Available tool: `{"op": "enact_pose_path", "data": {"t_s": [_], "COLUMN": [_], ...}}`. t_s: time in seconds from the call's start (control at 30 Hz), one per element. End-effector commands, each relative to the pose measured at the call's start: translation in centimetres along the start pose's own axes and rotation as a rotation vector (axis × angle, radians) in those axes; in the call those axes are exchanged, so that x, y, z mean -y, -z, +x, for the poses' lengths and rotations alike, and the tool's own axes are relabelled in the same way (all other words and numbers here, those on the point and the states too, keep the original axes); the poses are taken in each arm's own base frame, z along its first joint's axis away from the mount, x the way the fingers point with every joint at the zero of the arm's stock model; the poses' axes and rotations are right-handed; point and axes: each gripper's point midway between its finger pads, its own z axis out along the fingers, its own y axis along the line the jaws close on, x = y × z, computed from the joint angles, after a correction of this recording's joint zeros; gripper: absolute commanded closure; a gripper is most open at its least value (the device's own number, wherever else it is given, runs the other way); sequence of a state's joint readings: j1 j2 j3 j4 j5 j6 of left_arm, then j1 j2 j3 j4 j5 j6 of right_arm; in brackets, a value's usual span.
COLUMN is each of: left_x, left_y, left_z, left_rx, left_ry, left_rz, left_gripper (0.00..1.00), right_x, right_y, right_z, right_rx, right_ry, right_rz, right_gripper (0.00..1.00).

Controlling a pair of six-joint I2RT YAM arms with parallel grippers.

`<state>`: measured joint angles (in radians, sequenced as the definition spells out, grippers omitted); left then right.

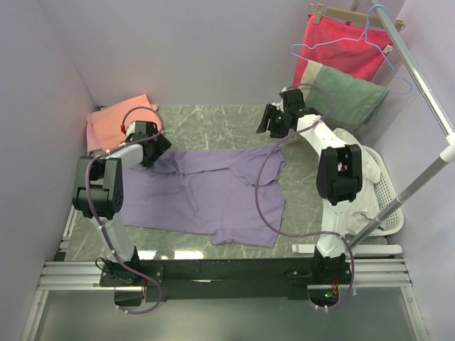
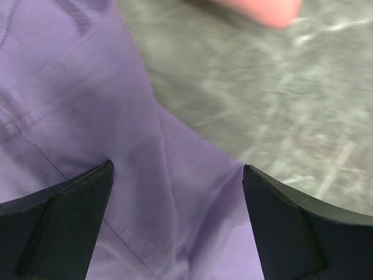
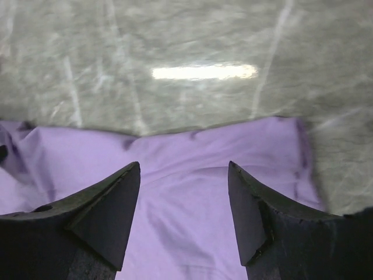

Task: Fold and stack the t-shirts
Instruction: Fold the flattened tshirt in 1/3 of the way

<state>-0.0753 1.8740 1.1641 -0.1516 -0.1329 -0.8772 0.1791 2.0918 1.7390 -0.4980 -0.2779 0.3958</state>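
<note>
The lavender-purple t-shirt [image 1: 206, 195] lies spread flat across the middle of the table. The salmon-pink t-shirt [image 1: 115, 119] lies folded at the back left corner. My left gripper [image 1: 158, 149] is open just above the purple shirt's far left corner; in the left wrist view the purple cloth [image 2: 145, 192] shows between the spread fingers [image 2: 64, 227], with a pink edge [image 2: 262, 9] beyond. My right gripper [image 1: 274, 121] is open above the shirt's far right edge; the purple cloth [image 3: 186, 198] lies well below its fingers [image 3: 262, 221], not gripped.
A bright red cloth [image 1: 341, 46] and a grey-green towel [image 1: 348, 96] hang at the back right near a blue wire hanger [image 1: 370, 39]. A white laundry basket [image 1: 384, 188] stands right of the table. A slanted metal rail [image 1: 419, 78] crosses the right side.
</note>
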Motion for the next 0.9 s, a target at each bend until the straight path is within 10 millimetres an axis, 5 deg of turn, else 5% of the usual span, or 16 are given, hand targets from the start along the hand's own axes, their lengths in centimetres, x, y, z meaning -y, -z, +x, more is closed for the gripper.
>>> {"op": "enact_pose_path", "data": {"t_s": [0.0, 0.2, 0.43, 0.87], "left_x": [-5.4, -8.3, -9.8, -6.1], "left_y": [2.2, 2.5, 2.8, 2.6], "left_z": [0.4, 1.8, 1.8, 0.8], "left_rx": [0.003, -0.015, -0.006, -0.014], "left_ry": [-0.041, -0.034, -0.032, -0.008], "left_rz": [-0.231, -0.308, -0.352, -0.219], "left_gripper": [0.00, 0.00, 0.01, 0.01], "right_x": [-2.4, -0.8, 3.5, 7.0], "right_y": [1.2, -0.1, -1.3, -3.6], "right_z": [3.2, 7.5, 8.9, 4.8], "right_rx": [-0.058, -0.137, -0.169, -0.214], "right_ry": [0.079, 0.049, 0.005, -0.007], "right_rz": [-0.060, -0.005, 0.198, 0.379], "right_gripper": [0.32, 0.32, 0.32, 0.30]}}
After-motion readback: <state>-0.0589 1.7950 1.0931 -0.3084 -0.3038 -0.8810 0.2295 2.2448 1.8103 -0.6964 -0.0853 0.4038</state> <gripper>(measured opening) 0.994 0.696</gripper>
